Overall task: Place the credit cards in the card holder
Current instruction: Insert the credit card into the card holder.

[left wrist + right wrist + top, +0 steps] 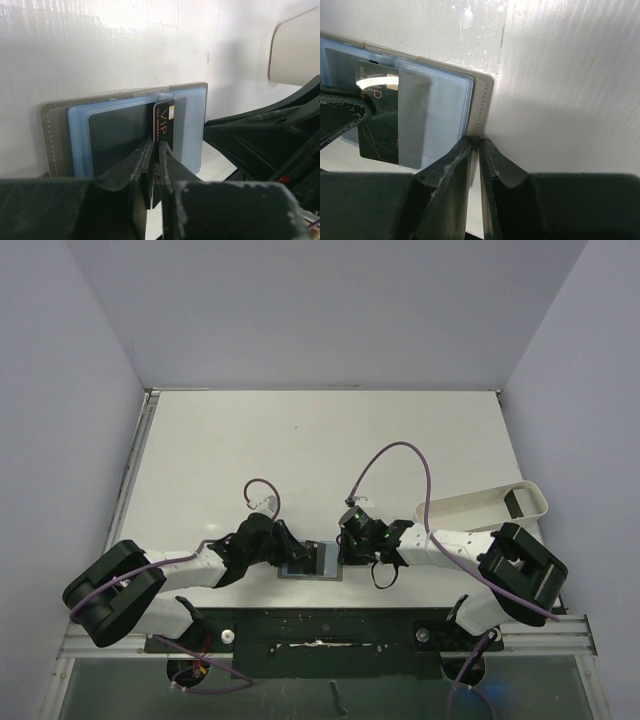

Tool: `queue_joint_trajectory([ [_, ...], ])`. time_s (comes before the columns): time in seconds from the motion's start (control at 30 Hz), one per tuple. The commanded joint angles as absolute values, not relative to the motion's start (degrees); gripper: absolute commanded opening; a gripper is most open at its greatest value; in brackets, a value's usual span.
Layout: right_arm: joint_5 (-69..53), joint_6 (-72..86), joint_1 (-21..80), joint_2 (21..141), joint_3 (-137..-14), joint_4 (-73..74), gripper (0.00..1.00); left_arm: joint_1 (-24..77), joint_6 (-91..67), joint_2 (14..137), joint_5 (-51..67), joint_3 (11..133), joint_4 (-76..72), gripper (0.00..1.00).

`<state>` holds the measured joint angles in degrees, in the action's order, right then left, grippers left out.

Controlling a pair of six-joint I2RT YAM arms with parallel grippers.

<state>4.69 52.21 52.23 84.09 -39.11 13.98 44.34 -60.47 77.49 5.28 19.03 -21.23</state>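
The open grey-olive stitched card holder (54,145), with translucent blue sleeves, lies at the near edge of the matte white table (300,440). The left claw (155,152) pinches a glossy black rectangular card (165,120); the right claw (475,147) clamps the holder's border.

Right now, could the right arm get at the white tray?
Probably yes: the white tray lies right beside its forearm with nothing between, but the right hand must first release the card holder.
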Motion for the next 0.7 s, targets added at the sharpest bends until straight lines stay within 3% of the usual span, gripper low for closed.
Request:
queue_joint_trajectory([
  [0.0,6.7,53.7,53.1,82.2,-40.2,17.0,0.17,45.1,-60.2,76.7,3.5,19.4,-19.3,0.13],
  [0.17,8.3,54.4,53.1,79.3,-41.0,19.2,0.22,45.1,-58.8,73.7,2.5,21.2,-15.3,0.25],
  [0.37,9.1,54.7,53.0,78.3,-40.6,19.1,0.22,45.1,-58.2,72.1,2.6,21.5,-13.9,0.35],
  [0.67,7.5,54.6,53.1,81.5,-40.2,16.4,0.18,45.3,-58.5,73.9,3.5,20.8,-15.6,0.37],
])
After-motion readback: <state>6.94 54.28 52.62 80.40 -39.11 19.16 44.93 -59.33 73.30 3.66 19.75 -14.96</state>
